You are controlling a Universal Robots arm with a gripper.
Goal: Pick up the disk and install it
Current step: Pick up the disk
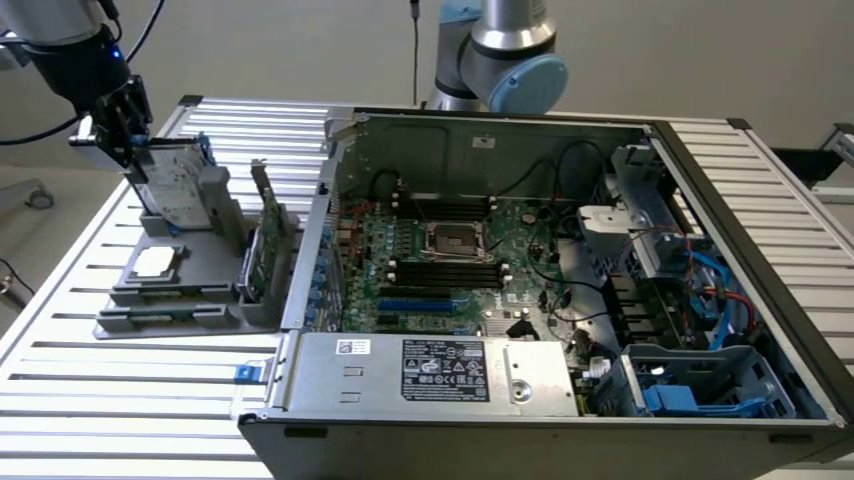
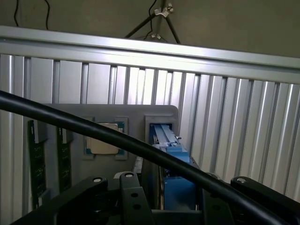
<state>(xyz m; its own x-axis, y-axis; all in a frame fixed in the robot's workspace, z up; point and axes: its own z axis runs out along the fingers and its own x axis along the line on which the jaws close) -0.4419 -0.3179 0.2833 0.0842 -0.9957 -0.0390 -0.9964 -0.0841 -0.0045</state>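
The pincer (image 1: 132, 138) hangs released, its black fingers (image 2: 133, 199) spread on either side of the top edge of the silver-grey metal hard disk with blue plastic rails (image 1: 182, 185). The disk stands upright in a slot of the grey plastic holder (image 1: 200, 295) on the ribbed aluminium bench (image 1: 80, 385), beside the open computer case (image 1: 441, 372).

Pale wall (image 1: 294, 50) behind slatted metal table (image 1: 134, 400)

Disk (image 1: 184, 185) — upright, silver, blue-railed.
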